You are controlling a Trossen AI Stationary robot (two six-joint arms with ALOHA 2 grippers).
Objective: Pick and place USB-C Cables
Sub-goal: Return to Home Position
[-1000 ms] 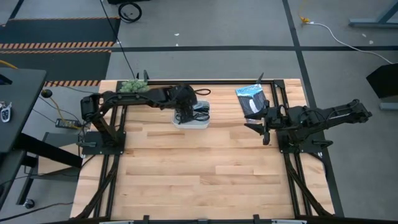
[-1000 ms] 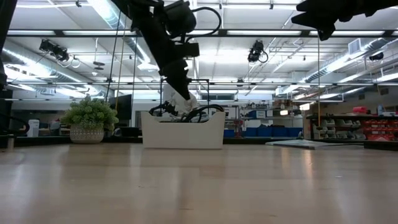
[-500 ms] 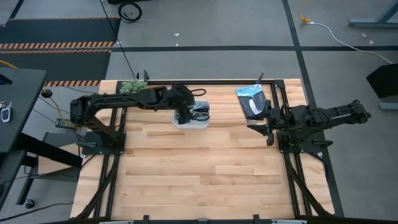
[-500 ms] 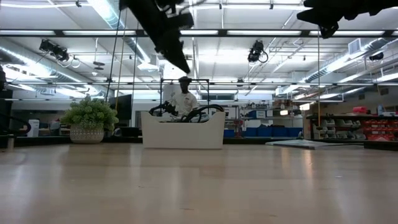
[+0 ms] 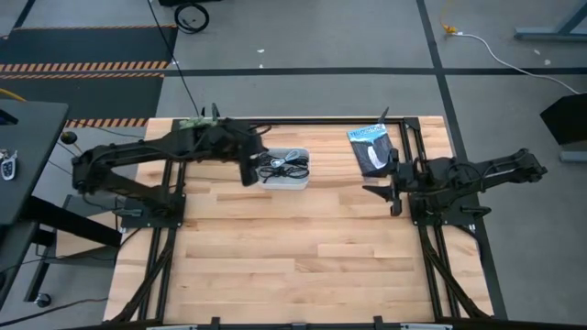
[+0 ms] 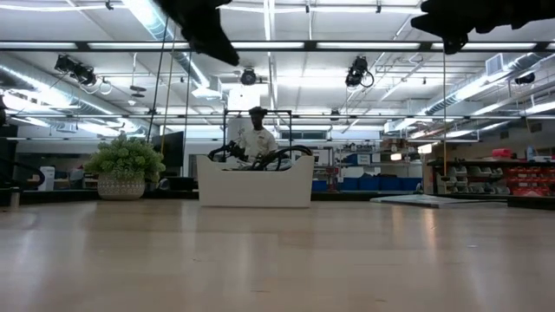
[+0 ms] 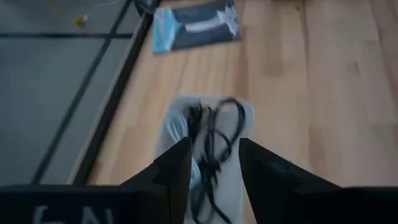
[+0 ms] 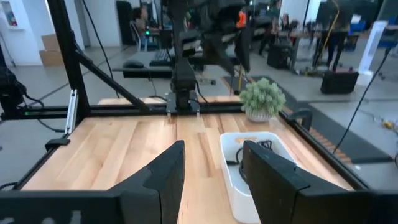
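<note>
A small white rectangular plastic bin (image 6: 256, 189) stands toward the far edge of the light wooden table (image 5: 293, 247), and the coiled USB-C cables (image 5: 282, 165) lie tangled inside it. They are mostly black loops with a pale blue-grey one along one wall, and some loops arch above the rim. The left gripper (image 5: 249, 171) hangs above the bin's left end, its two dark fingers set moderately apart with nothing between them. The right gripper (image 5: 389, 188) hovers well to the right of the bin, its fingers likewise spread and empty. A flat dark packet with white print (image 5: 371, 147) lies right of the bin, and a small potted green plant (image 6: 126, 160) stands to its left. Beyond the bin, a person in a white top (image 6: 256, 139) shows in the room.
</note>
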